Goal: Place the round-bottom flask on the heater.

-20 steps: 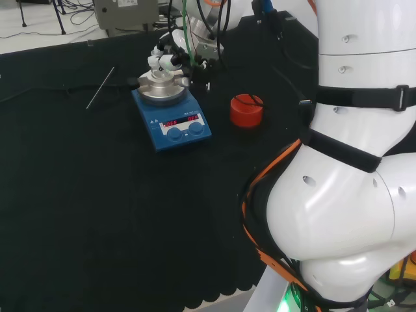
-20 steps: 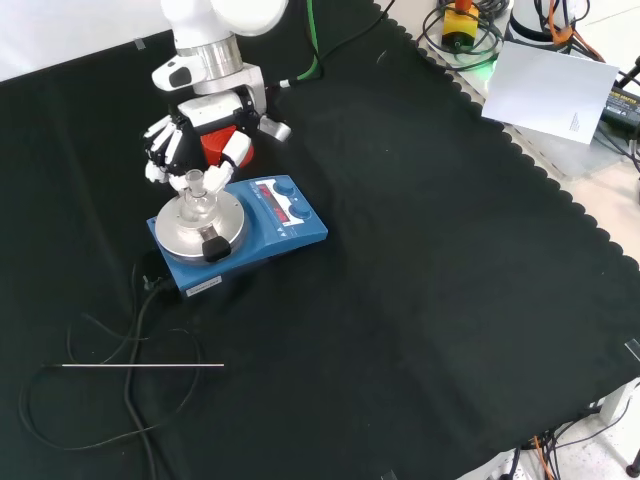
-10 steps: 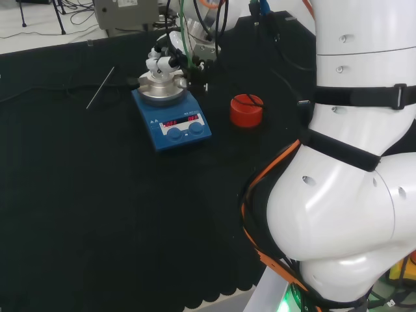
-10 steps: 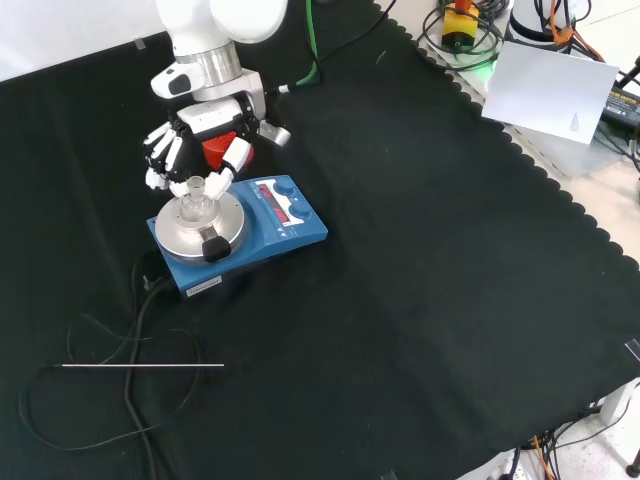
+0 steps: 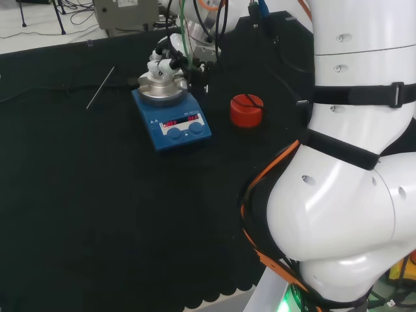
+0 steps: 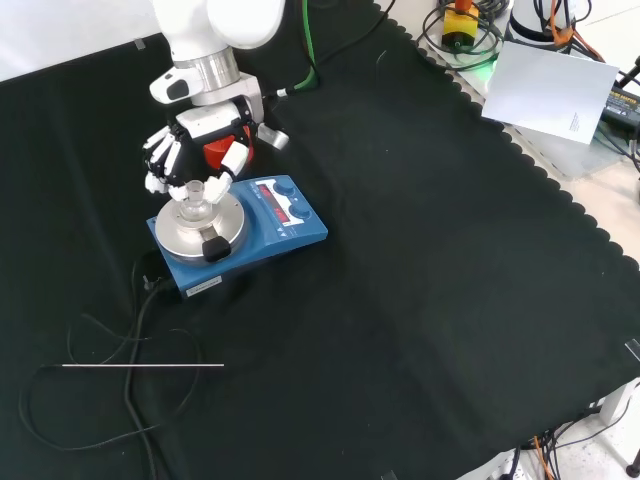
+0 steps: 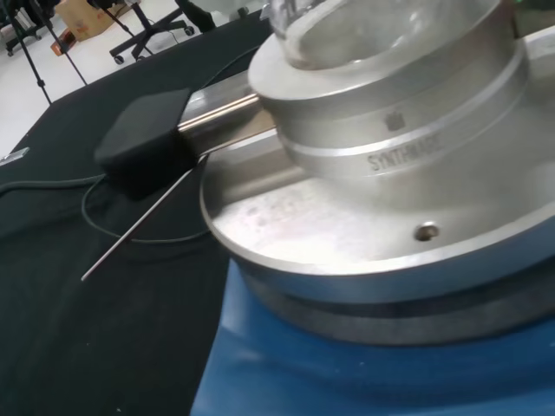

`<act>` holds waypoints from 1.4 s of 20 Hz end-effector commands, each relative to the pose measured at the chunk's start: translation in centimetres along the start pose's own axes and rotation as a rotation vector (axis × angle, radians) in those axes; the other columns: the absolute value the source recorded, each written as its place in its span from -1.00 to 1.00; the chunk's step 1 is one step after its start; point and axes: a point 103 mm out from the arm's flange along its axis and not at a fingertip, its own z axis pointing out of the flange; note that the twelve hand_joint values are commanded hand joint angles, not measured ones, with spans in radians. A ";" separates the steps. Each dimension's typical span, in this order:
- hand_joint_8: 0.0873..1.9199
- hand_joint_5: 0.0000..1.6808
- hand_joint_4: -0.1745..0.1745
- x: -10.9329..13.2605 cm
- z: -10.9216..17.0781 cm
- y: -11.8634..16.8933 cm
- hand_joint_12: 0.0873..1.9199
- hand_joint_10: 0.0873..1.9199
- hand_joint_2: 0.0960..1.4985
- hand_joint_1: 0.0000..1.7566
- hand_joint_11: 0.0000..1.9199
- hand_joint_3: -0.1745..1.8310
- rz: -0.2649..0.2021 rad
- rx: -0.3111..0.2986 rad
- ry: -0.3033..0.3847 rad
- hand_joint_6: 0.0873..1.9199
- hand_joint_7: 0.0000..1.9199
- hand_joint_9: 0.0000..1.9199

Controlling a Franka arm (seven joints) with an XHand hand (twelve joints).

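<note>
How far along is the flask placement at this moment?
Nearly done, it seems: the round-bottom flask is being lowered into the metal block on the heater, its neck pointing up. In hand: the hand is just behind the neck with fingers closed on it, still holding the flask. Left: lowering the flask the last bit, letting go and pulling the hand clear. The red stand sits empty beside the heater in the head view.

Black cloth [image 6: 430,260], pale floor [image 5: 39,29], tripod legs [image 7: 26,35]

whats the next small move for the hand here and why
Probably lower the flask the last bit until it is seated, then open the fingers. The round-bottom flask is still being lowered into the metal block of the heater, and the fingers look closed round its neck.
</note>
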 end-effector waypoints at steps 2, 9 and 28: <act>-0.46 0.03 0.22 -1.7 -0.5 -0.3 0.34 -0.45 0.35 0.04 -0.77 -0.76 0.039 0.004 0.043 -0.10 -0.53 -0.35; -0.42 -0.35 -0.35 -1.4 -1.2 -0.4 0.35 -0.40 0.23 -0.10 -0.82 -0.76 0.052 0.000 0.031 -0.30 -0.60 -0.42; -0.37 -0.45 -0.35 0.7 -5.3 -3.3 0.37 -0.35 0.08 -0.13 -0.86 -0.61 0.039 -0.027 -0.032 -0.53 -0.64 -0.47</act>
